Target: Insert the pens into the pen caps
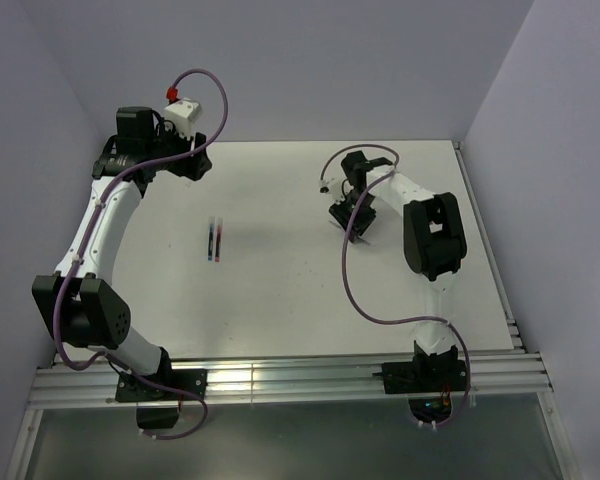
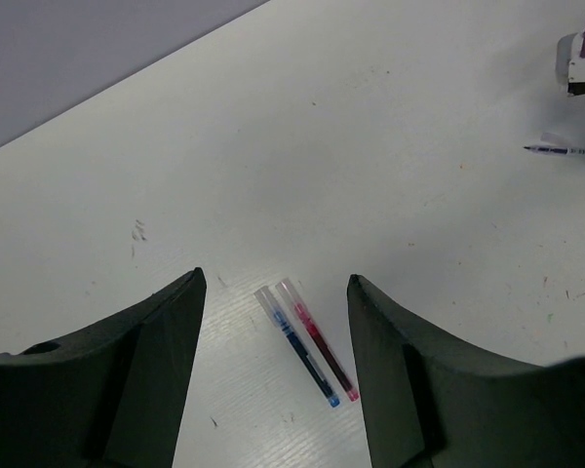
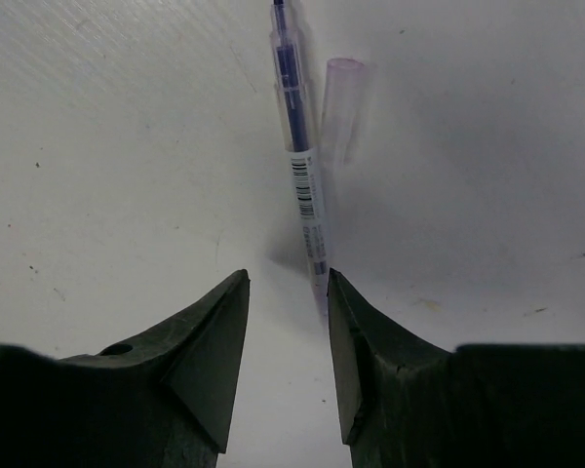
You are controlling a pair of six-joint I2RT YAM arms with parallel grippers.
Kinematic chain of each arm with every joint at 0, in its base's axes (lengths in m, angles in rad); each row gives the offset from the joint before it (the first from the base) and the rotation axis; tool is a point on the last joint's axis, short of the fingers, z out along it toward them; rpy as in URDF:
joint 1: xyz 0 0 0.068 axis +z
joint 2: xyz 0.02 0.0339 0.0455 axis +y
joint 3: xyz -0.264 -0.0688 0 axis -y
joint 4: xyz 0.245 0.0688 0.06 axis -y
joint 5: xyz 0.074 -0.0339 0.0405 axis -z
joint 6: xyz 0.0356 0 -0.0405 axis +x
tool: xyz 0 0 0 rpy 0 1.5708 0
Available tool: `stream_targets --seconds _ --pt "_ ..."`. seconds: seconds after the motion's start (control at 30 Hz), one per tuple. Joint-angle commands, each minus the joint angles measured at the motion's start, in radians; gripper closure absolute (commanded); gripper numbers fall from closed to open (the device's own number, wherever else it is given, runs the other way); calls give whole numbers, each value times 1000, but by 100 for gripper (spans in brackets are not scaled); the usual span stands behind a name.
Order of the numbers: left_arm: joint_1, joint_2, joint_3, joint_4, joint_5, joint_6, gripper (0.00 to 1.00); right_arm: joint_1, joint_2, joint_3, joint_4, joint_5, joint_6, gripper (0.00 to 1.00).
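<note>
Standing slightly apart, the right fingers (image 3: 210, 331) pinch nothing. The clear pen (image 3: 300, 166) lies at their mouth, with a loose cap (image 3: 341, 102) just beside it, not yet on. The left fingers (image 2: 166, 331) are spread wide above the red pen (image 2: 320, 341) and blue pen (image 2: 300, 349) on the bench (image 2: 370, 146); these two look capped.

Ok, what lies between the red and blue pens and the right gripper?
Nothing; top view shows only bare table between the red and blue pens and the right gripper.
</note>
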Motion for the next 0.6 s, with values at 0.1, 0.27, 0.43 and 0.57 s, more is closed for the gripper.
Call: stream_targets --seconds 0.1,0.27,0.43,0.57 --pt "0 -34 6 25 26 -11 34 21 19 -41 46 31 -23 59" --pt "0 -39 7 30 20 -15 33 27 19 -86 59 36 -27 70" --pt "0 -45 7 34 2 -30 33 58 -22 -148 82 48 -18 77" --pt "0 -59 -3 50 -18 -53 33 84 -63 -225 92 41 -15 89"
